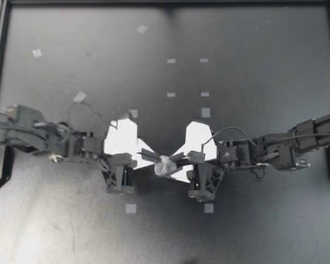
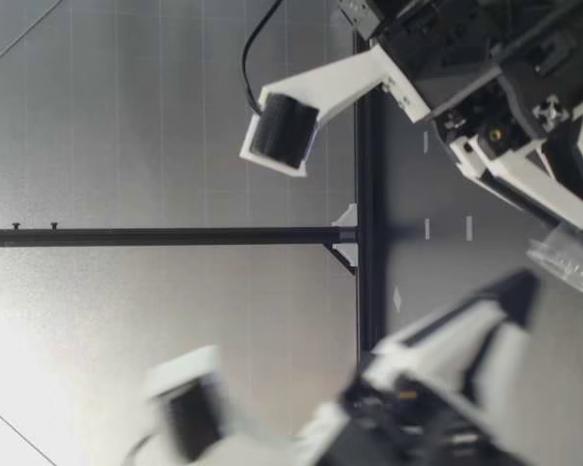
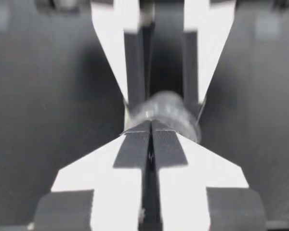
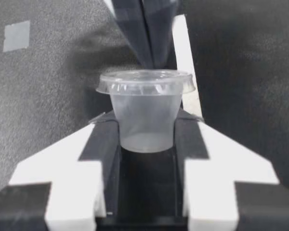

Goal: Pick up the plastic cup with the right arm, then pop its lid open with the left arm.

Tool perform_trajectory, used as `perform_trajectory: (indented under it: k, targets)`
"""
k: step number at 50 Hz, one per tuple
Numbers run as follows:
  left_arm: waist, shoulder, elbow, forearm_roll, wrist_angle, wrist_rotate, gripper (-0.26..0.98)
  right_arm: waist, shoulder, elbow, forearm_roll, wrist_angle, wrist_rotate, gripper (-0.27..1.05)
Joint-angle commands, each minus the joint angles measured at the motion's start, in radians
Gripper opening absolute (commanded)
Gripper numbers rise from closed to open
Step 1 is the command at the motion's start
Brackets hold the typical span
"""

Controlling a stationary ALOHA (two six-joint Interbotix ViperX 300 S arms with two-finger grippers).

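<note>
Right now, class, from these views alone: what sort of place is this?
Probably a robotics lab bench: left arm and right arm meet over a black table dotted with tape marks, a clear cup between them.

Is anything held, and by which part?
Right pincer clamps the lidded cup by its walls; left pincer is shut on nothing near the lid's rim.

Tape squares (image 1: pixel 171 94) on dark table (image 1: pixel 253 44)

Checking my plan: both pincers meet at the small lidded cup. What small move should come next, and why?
Probably ease the left pincer in to loosen the lid: it is closed at the rim, and the right pincer clamps the cup.
</note>
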Motion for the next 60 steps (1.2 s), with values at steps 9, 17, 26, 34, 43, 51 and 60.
perform_trajectory:
  k: [9, 17, 26, 34, 43, 51, 60]
  targets:
    - [0.002, -0.222, 0.081, -0.014, -0.173, -0.086, 0.47, 0.005, -0.144, 0.112, -0.002, -0.222, -0.006, 0.2]
    - [0.002, -0.193, 0.121, -0.049, -0.422, -0.439, 0.85, 0.003, -0.225, 0.196, 0.0, -0.532, -0.118, 0.2]
    - [0.002, -0.074, 0.1, -0.058, -0.472, -0.985, 0.72, 0.003, -0.256, 0.225, 0.032, -0.724, -0.388, 0.21]
    - [0.002, -0.051, 0.074, 0.018, -0.589, -1.215, 0.72, 0.003, -0.225, 0.225, 0.075, -0.718, -0.488, 0.21]
    - [0.002, -0.077, 0.051, 0.055, -0.634, -1.264, 0.72, 0.003, -0.224, 0.244, 0.077, -0.718, -0.472, 0.21]
    - [-0.005, -0.067, 0.034, 0.057, -0.634, -1.264, 0.72, 0.003, -0.224, 0.247, 0.077, -0.718, -0.459, 0.21]
    - [-0.008, -0.057, 0.028, 0.061, -0.634, -1.264, 0.72, 0.003, -0.218, 0.238, 0.075, -0.716, -0.459, 0.21]
